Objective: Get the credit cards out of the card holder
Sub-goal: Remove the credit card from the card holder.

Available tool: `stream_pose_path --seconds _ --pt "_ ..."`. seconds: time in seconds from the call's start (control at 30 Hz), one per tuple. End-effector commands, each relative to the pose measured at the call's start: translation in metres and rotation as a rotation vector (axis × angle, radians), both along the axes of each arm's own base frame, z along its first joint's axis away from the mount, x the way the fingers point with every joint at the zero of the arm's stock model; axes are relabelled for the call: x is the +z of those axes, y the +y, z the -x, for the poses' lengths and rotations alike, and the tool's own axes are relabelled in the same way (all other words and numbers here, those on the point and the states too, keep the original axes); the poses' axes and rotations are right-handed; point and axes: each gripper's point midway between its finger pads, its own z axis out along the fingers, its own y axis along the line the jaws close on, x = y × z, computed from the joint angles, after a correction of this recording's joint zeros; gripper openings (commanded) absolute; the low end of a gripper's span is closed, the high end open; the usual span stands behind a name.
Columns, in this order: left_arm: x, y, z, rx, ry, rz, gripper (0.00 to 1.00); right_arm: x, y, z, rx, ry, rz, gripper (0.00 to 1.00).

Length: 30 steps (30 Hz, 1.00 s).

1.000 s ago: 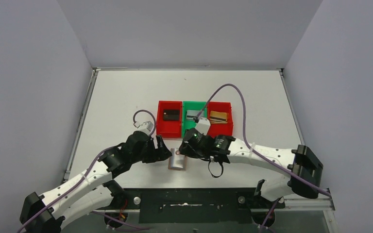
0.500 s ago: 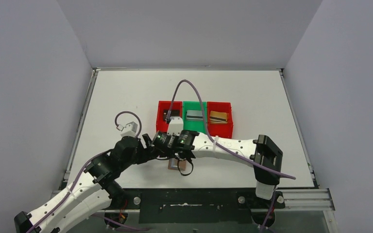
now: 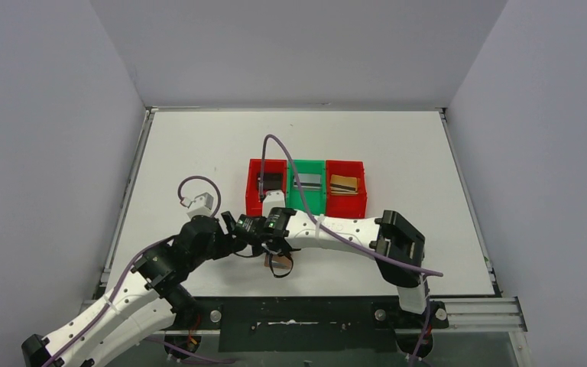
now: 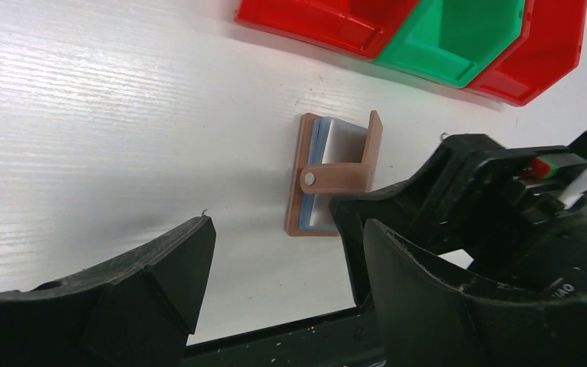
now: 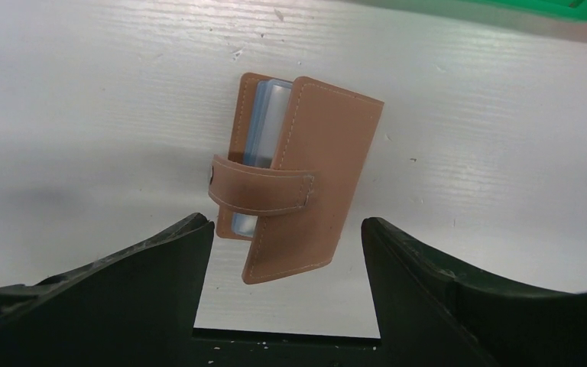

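Observation:
The tan card holder (image 5: 299, 180) lies near the table's front edge, its cover lifted partway and its snap tab (image 5: 260, 191) lying across a light blue card (image 5: 264, 126) inside. My right gripper (image 5: 284, 229) hovers open over the holder's near end, fingers on either side and not touching it. From the top view the right gripper (image 3: 273, 246) hides most of the holder (image 3: 281, 264). My left gripper (image 4: 283, 252) stands open just left of the holder (image 4: 329, 183), holding nothing. A black card (image 3: 270, 182), a silver card (image 3: 306, 181) and a gold-tan card (image 3: 343, 183) lie in the bins.
Three bins stand in a row behind the holder: a red bin (image 3: 254, 200), a green bin (image 3: 315, 200) and a red bin (image 3: 348, 202). The two grippers crowd close together above the holder. The table's black front edge (image 5: 287, 348) runs just below it.
My right arm has swung left across the holder and its jaws have spread wider. My left arm has drawn back to the left. The holder's cover now stands lifted.

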Motion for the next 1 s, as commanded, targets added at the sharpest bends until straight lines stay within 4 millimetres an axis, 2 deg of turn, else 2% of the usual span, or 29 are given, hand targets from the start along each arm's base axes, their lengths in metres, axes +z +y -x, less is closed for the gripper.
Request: stream_pose_path --seconds 0.0,0.13,0.27,0.37,0.5,0.63,0.9,0.97 --pt "0.026 -0.006 -0.01 0.013 -0.051 0.046 0.71 -0.007 0.001 -0.002 0.007 0.002 0.007 0.73" --pt "0.024 -0.007 -0.009 0.006 -0.043 0.044 0.71 -0.011 -0.005 -0.002 -0.005 0.006 0.02 0.72" --pt "0.023 -0.008 -0.009 0.006 -0.041 0.046 0.71 -0.011 -0.017 -0.002 -0.044 0.0 0.039 0.63" --pt "0.024 -0.009 -0.009 0.005 -0.041 0.048 0.71 -0.008 -0.021 -0.002 -0.06 -0.007 -0.007 0.56" --pt "0.023 -0.012 -0.01 -0.008 -0.037 0.05 0.71 0.002 -0.022 -0.003 -0.079 -0.015 -0.129 0.39" --pt "0.021 -0.016 -0.01 -0.023 -0.026 0.046 0.71 0.012 -0.022 -0.001 -0.102 -0.037 -0.252 0.29" --pt "0.02 -0.023 -0.01 -0.051 -0.021 0.062 0.71 0.016 -0.053 -0.007 -0.183 -0.053 -0.364 0.0" --pt "0.019 -0.027 -0.01 -0.07 -0.019 0.063 0.71 0.016 -0.057 -0.007 -0.192 -0.046 -0.414 0.0"
